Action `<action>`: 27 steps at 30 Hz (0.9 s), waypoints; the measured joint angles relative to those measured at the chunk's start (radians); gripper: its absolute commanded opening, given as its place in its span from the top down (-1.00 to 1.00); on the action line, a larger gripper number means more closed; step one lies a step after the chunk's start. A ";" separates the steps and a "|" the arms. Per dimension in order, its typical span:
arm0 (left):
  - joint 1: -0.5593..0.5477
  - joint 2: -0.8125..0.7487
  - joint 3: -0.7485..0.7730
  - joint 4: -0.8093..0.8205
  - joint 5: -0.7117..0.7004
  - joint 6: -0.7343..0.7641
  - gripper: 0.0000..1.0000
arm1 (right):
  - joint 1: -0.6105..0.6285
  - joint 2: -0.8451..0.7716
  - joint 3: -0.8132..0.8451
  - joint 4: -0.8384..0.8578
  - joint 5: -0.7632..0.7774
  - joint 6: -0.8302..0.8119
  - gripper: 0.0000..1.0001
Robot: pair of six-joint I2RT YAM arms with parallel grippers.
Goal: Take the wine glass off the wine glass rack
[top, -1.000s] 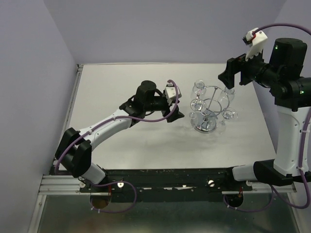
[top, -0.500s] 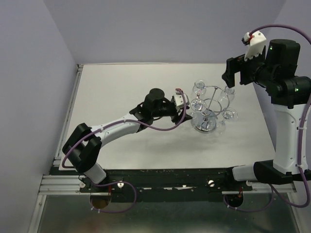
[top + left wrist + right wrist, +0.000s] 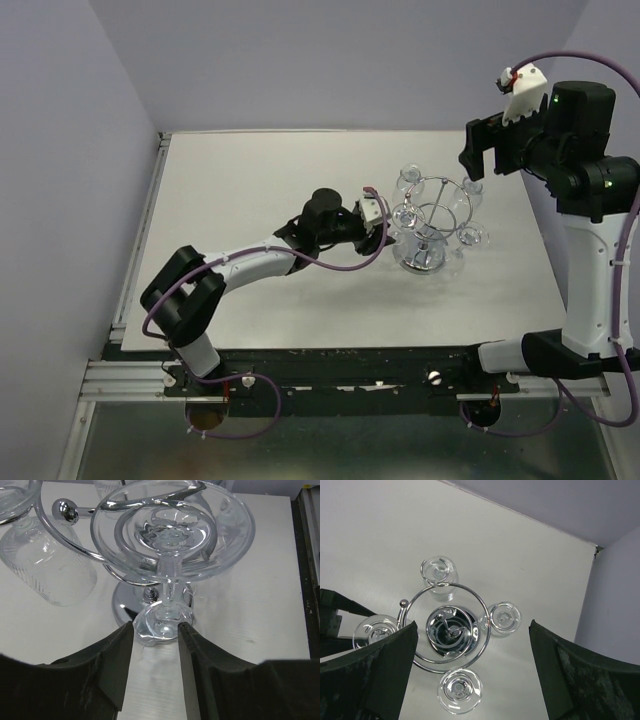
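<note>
The chrome wine glass rack (image 3: 424,258) stands right of the table's middle, with several clear wine glasses hanging upside down from its ring. My left gripper (image 3: 387,228) is at its left side, open. In the left wrist view, one wine glass (image 3: 172,530) hangs from a hook by its foot, and its lower end (image 3: 162,622) sits between my open fingertips (image 3: 120,650), just at their tips, not clamped. My right gripper (image 3: 472,160) is open wide and empty, hovering high above the rack (image 3: 451,630) and pointing down at a slant.
A ribbed glass (image 3: 50,572) hangs just left of the one between my fingers. The rack's mirror base (image 3: 127,605) is right behind it. Other glasses hang at the back (image 3: 438,572), right (image 3: 505,617) and front (image 3: 460,690). Side walls close in the table.
My left arm has reached to the right, bringing its open jaws up to the glass on the rack's left side. My right gripper has shifted only slightly above the rack.
</note>
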 measured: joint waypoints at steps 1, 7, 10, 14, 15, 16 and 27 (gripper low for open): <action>0.000 0.009 0.001 0.005 -0.001 -0.002 -0.08 | 0.000 0.002 0.000 0.000 0.000 0.000 -0.98; -0.007 0.043 0.016 0.025 -0.005 -0.015 -0.04 | 0.000 0.029 0.000 0.006 0.000 0.000 -0.97; -0.010 0.055 0.027 0.035 -0.006 -0.021 -0.04 | 0.000 0.050 0.002 0.007 0.000 0.000 -0.97; -0.012 0.061 0.032 0.051 -0.005 -0.023 -0.03 | 0.000 0.072 0.004 0.008 0.000 0.000 -0.97; -0.013 0.061 0.032 0.054 -0.005 -0.023 0.01 | 0.000 0.076 0.006 0.008 0.000 0.000 -0.97; -0.015 0.061 0.032 0.056 -0.005 -0.023 0.03 | 0.000 0.078 0.007 0.009 0.000 0.000 -0.97; -0.035 0.060 0.032 0.071 0.015 -0.058 0.19 | 0.000 0.095 0.019 0.014 0.000 0.000 -0.97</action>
